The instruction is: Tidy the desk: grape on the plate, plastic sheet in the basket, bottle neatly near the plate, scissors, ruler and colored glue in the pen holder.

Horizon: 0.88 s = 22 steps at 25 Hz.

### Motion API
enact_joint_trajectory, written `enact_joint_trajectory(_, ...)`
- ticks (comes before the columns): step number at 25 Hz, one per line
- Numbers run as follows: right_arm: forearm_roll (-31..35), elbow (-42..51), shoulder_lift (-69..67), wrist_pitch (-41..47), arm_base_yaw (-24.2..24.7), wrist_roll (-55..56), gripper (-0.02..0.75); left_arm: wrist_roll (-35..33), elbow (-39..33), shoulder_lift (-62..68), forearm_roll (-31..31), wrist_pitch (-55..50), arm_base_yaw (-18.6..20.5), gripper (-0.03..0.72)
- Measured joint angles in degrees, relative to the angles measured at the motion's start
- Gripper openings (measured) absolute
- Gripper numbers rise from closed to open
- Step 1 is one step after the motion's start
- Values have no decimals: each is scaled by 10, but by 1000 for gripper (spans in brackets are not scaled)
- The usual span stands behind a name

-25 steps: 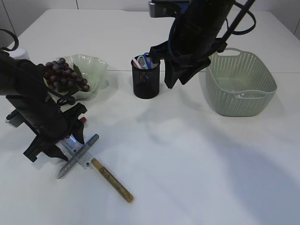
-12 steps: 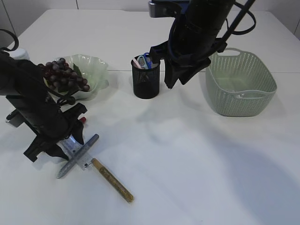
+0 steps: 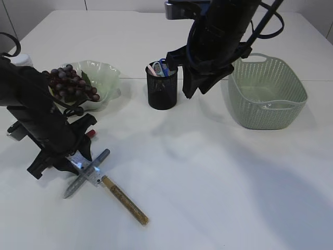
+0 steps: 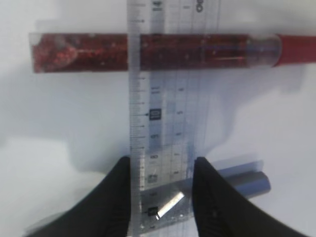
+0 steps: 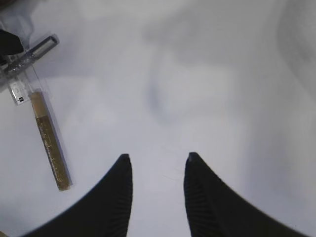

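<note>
Your white desk (image 3: 218, 198) carries everything. The pale green basket (image 3: 268, 94) sits at the right rear; whether the plastic sheet is inside cannot be told from here. At the left rear, the green ruffled plate (image 3: 101, 78) holds the dark grape (image 3: 70, 83) bunch. Between plate and basket stands the black mesh pen holder (image 3: 162, 88), with blue scissors (image 3: 162, 66) handles showing above its rim, beside something pink.

Your right tool (image 5: 157, 192) hangs above the desk just right of the pen holder; its wrist view shows the two dark fingers apart with only bare desk between them.

Your left tool (image 4: 160, 197) is low at the front left, fingers set either side of the clear ruler (image 4: 165, 98) and closed against its edges. The ruler lies across a red glitter glue tube (image 4: 153, 52), which runs crosswise beneath it, and over a grey-silver tube (image 4: 247, 182) close to the fingers.

In the exterior view, the silver tube (image 3: 88, 172) slants out from under the left arm, and a gold glitter glue tube (image 3: 125, 200) starts just beside its middle, pointing toward the front. The bottle cannot be made out for certain; a pale rounded shape shows at the far left edge behind the arm.
</note>
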<state>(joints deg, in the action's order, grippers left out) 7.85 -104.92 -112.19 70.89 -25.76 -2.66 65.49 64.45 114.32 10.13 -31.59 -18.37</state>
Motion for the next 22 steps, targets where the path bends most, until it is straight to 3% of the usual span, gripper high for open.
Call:
enact_joint_trajectory(15, 0, 0, 0, 0, 0, -1, 290, -1, 0, 2, 0, 17, 0, 263)
enact_joint_trajectory(22, 0, 0, 0, 0, 0, -2, 291, -37, 0, 2, 3, 14, 0, 263)
